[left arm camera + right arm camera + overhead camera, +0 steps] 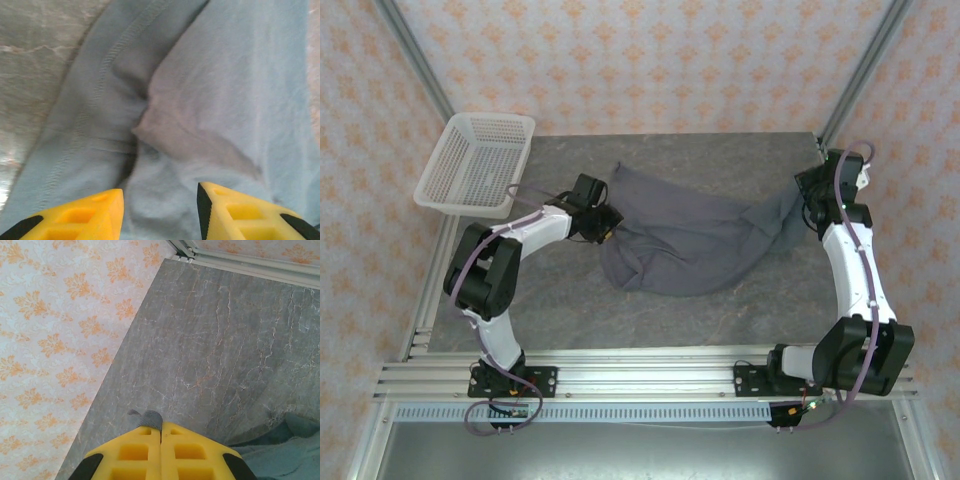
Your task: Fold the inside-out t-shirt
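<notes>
T-shirt (292, 447) edge mostly inside right tool (161, 426)

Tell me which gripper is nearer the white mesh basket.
Left. The left gripper hovers open over the t-shirt, just right of the basket; the right gripper pinches the shirt's far end across the table.

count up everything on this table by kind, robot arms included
grey t-shirt: 1
white mesh basket: 1
robot arms: 2, the left arm and the right arm
total: 4
</notes>
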Action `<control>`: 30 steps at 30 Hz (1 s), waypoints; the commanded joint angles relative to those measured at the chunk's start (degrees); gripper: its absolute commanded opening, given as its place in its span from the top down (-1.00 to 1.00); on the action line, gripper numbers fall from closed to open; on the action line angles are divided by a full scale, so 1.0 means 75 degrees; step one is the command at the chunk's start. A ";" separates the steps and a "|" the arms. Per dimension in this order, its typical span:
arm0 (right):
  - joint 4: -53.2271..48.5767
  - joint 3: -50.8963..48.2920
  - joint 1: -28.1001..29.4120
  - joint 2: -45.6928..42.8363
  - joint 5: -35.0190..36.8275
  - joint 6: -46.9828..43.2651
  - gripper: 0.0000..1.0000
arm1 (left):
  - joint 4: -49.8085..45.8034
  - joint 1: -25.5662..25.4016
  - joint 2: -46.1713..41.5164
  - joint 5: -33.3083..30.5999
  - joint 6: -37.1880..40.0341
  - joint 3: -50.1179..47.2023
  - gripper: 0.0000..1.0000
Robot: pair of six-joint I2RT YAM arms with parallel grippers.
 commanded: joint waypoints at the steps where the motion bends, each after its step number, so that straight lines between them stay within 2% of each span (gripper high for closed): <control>1: -0.0117 0.0080 -0.0038 -0.0202 0.0101 -0.0113 1.00 | 0.0362 -0.0037 0.0031 -0.0526 -0.1141 0.0267 0.12; 5: -0.0161 0.0194 -0.0037 -0.0225 0.0080 -0.0105 1.00 | 0.0239 -0.0072 0.0437 -0.0325 -0.1399 0.0491 0.12; 14: -0.0183 0.0234 -0.0038 -0.0375 0.0125 -0.0106 1.00 | 0.0178 0.0067 0.0901 -0.0594 -0.1348 0.0800 0.14; 19: -0.0260 0.0246 -0.0031 -0.0446 0.0075 -0.0098 1.00 | 0.0243 0.0194 0.0897 -0.0645 -0.1213 0.0960 0.48; 22: -0.0373 0.0413 -0.0037 -0.0569 0.0033 -0.0061 1.00 | 0.0167 0.0383 0.0927 -0.0301 -0.1017 0.1229 1.00; 24: -0.0483 0.0646 -0.0036 -0.0692 0.0014 0.0006 1.00 | 0.0207 0.0562 0.0786 0.0050 -0.0914 0.1367 1.00; 26: -0.0644 0.1035 -0.0034 -0.0925 0.0006 0.0061 1.00 | -0.0178 0.0758 0.0157 0.0177 -0.0574 0.1668 1.00; 28: -0.0831 0.1606 -0.0038 -0.1092 0.0019 0.0123 1.00 | -0.1124 0.0899 -0.0547 -0.0047 0.0150 0.2410 1.00; 30: -0.0976 0.2352 -0.0035 -0.1263 0.0172 0.0224 1.00 | -0.2603 0.0958 -0.1194 -0.0653 0.1221 0.3771 1.00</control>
